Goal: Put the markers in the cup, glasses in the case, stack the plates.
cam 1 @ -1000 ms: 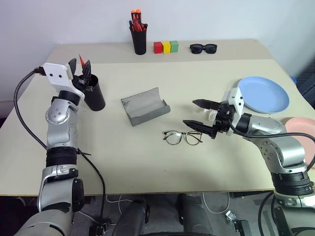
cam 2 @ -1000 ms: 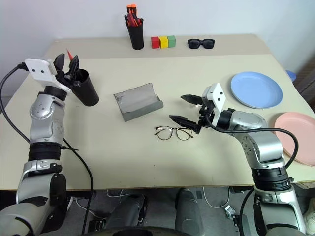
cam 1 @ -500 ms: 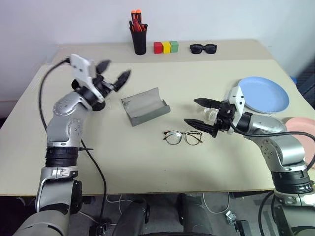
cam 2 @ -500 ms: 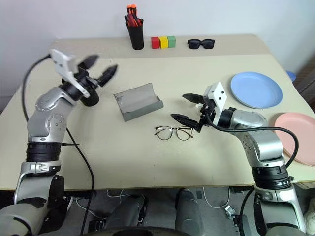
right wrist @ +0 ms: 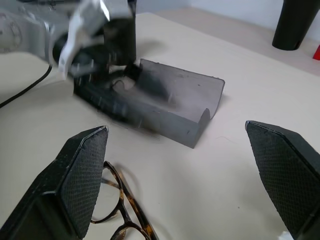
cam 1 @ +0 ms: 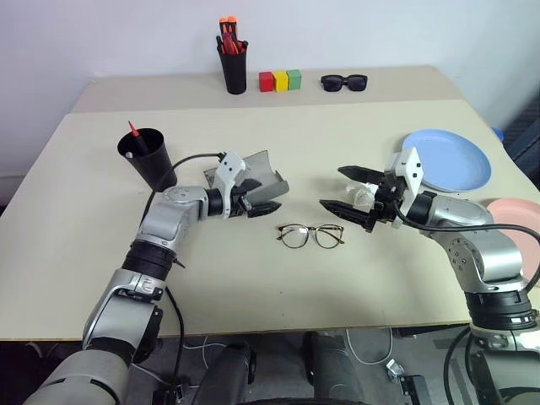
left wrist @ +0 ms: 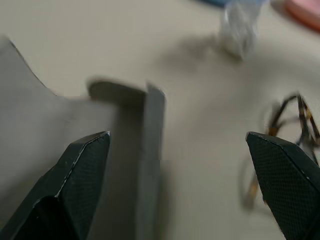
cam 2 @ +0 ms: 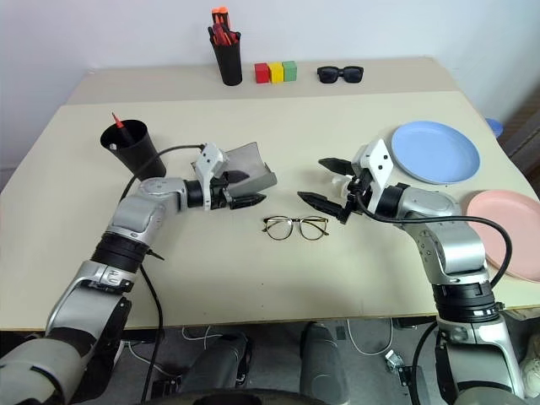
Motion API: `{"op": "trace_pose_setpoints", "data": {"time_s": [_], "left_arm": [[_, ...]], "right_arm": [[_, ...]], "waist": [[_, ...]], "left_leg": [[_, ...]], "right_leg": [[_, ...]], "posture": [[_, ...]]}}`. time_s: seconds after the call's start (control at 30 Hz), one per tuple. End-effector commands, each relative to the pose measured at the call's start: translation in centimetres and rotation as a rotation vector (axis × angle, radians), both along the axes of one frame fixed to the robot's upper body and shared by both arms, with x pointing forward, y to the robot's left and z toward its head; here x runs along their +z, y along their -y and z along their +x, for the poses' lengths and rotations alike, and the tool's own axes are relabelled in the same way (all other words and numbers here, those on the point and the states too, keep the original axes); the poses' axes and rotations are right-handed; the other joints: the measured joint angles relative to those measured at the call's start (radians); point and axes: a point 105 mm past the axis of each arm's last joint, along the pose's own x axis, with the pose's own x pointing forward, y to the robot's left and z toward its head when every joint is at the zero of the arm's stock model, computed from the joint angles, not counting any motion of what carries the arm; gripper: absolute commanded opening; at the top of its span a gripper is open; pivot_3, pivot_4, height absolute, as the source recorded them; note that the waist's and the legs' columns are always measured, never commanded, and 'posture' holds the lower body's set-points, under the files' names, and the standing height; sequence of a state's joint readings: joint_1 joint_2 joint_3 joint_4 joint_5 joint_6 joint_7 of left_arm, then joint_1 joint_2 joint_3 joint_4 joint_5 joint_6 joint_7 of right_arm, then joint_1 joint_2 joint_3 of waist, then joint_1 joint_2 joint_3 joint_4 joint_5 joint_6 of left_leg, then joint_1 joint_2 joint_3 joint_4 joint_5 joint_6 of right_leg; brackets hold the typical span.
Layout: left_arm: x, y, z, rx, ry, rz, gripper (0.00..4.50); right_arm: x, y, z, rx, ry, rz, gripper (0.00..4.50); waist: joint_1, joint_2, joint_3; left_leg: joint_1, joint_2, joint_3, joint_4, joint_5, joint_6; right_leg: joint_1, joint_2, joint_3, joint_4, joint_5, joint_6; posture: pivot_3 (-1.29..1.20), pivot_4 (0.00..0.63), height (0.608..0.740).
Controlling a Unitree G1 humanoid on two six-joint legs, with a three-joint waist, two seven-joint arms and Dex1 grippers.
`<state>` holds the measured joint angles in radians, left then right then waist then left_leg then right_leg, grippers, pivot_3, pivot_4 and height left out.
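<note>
The grey case [cam 1: 257, 171] lies open mid-table. My left gripper [cam 1: 261, 197] is open at its near edge, and the case wall [left wrist: 152, 150] shows between the fingers. The wire-framed glasses [cam 1: 310, 236] lie flat just in front of the case, to its right. My right gripper [cam 1: 333, 187] hovers open just right of the glasses and slightly above them, with nothing in it. The black cup [cam 1: 148, 158] stands at the left, and a marker's red tip [cam 1: 132, 128] pokes out of it. The blue plate [cam 1: 449, 160] and the pink plate [cam 1: 516, 221] lie apart at the right.
A black pen holder with orange-red pens [cam 1: 232, 66], three coloured blocks [cam 1: 281, 81] and black sunglasses [cam 1: 346, 82] line the back edge. A black cable [cam 1: 181, 160] trails from my left arm. Bare tabletop lies in front of the glasses.
My left gripper let go of the red-tipped marker in the cup. It then swung right and down to the case, and its fingers are open. The right arm has stayed put.
</note>
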<state>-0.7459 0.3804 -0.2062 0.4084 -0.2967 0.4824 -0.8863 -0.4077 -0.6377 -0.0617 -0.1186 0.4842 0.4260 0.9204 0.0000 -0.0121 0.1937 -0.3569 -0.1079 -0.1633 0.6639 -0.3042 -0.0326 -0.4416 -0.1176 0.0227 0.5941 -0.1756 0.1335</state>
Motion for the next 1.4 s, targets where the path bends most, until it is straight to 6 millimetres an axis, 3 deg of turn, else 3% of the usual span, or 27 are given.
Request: {"op": "trace_pose_setpoints", "data": {"time_s": [0.03, 0.23, 0.4, 0.53, 0.67, 0.9, 1.0, 1.23, 1.4], "left_arm": [[0.7, 0.2, 0.5, 0.015, 0.002, 0.037, 3.19], [0.3, 0.1, 0.0, -0.002, -0.044, 0.058, 0.14], [1.0, -0.9, -1.2, -0.116, -0.047, 0.106, 0.06], [1.1, -3.2, -2.6, -0.276, -0.063, 0.188, 0.06], [1.1, -4.1, -3.2, -0.377, -0.051, 0.209, 0.06], [1.2, -4.1, -2.8, -0.413, -0.008, 0.187, 0.06], [0.3, -4.4, -2.9, -0.403, -0.071, 0.216, 0.99], [2.0, -4.2, -2.6, -0.356, -0.011, 0.173, 4.47], [4.9, -4.6, -2.9, -0.294, 0.091, 0.085, 4.47]], "right_arm": [[1.6, 0.3, -0.2, -0.011, 0.081, 0.000, 4.50], [1.6, 0.1, -0.1, -0.014, 0.087, 0.003, 4.50], [1.7, -0.1, 0.1, -0.014, 0.094, 0.002, 4.50], [1.7, -0.2, 0.2, -0.008, 0.097, 0.001, 4.50], [1.8, -0.4, 0.2, -0.004, 0.099, 0.002, 4.50], [1.9, -0.3, 0.0, -0.005, 0.098, -0.005, 4.50], [1.9, -0.2, -0.2, 0.000, 0.092, -0.013, 4.50], [0.7, -0.6, -1.5, 0.084, 0.090, -0.172, 4.50], [-0.9, -1.7, -2.3, 0.146, 0.128, -0.402, 4.50]], "waist": [[0.001, 0.000, 0.000], [0.002, 0.000, 0.000], [-0.010, 0.000, 0.000], [-0.016, 0.000, 0.000], [-0.010, 0.000, 0.000], [-0.011, 0.000, 0.000], [-0.013, 0.000, 0.000], [-0.013, 0.000, 0.000], [-0.018, 0.000, 0.000]], "left_leg": [[0.000, 0.000, 0.000, 0.000, 0.000, 0.000], [0.001, 0.000, 0.000, 0.000, 0.000, 0.000], [0.000, 0.000, 0.000, 0.000, 0.000, 0.000], [0.000, 0.000, 0.000, -0.001, 0.000, 0.000], [0.000, 0.000, 0.000, -0.001, 0.000, 0.000], [-0.001, 0.000, 0.000, 0.000, 0.000, 0.000], [-0.001, 0.000, 0.000, 0.000, 0.000, 0.000], [-0.001, 0.000, 0.000, 0.000, 0.000, 0.001], [0.000, 0.000, 0.000, 0.000, 0.000, 0.001]], "right_leg": [[0.000, 0.000, 0.000, 0.000, 0.000, 0.000], [0.000, 0.000, 0.000, 0.000, 0.000, 0.000], [0.000, 0.000, 0.000, 0.001, 0.000, 0.000], [-0.001, 0.000, 0.000, 0.000, 0.000, 0.000], [-0.001, 0.000, 0.000, 0.000, 0.000, 0.000], [-0.001, 0.000, 0.000, 0.000, 0.000, 0.000], [-0.001, 0.000, 0.000, 0.000, 0.000, 0.000], [-0.001, 0.000, 0.000, 0.001, 0.000, 0.000], [-0.001, 0.000, 0.000, 0.001, 0.000, 0.000]], "posture": [[0.00, 0.150, 0.740], [0.00, 0.150, 0.740], [0.00, 0.150, 0.740], [0.00, 0.150, 0.740], [0.00, 0.150, 0.740], [0.00, 0.150, 0.740], [0.00, 0.150, 0.740], [0.00, 0.150, 0.740], [0.00, 0.150, 0.740]]}}
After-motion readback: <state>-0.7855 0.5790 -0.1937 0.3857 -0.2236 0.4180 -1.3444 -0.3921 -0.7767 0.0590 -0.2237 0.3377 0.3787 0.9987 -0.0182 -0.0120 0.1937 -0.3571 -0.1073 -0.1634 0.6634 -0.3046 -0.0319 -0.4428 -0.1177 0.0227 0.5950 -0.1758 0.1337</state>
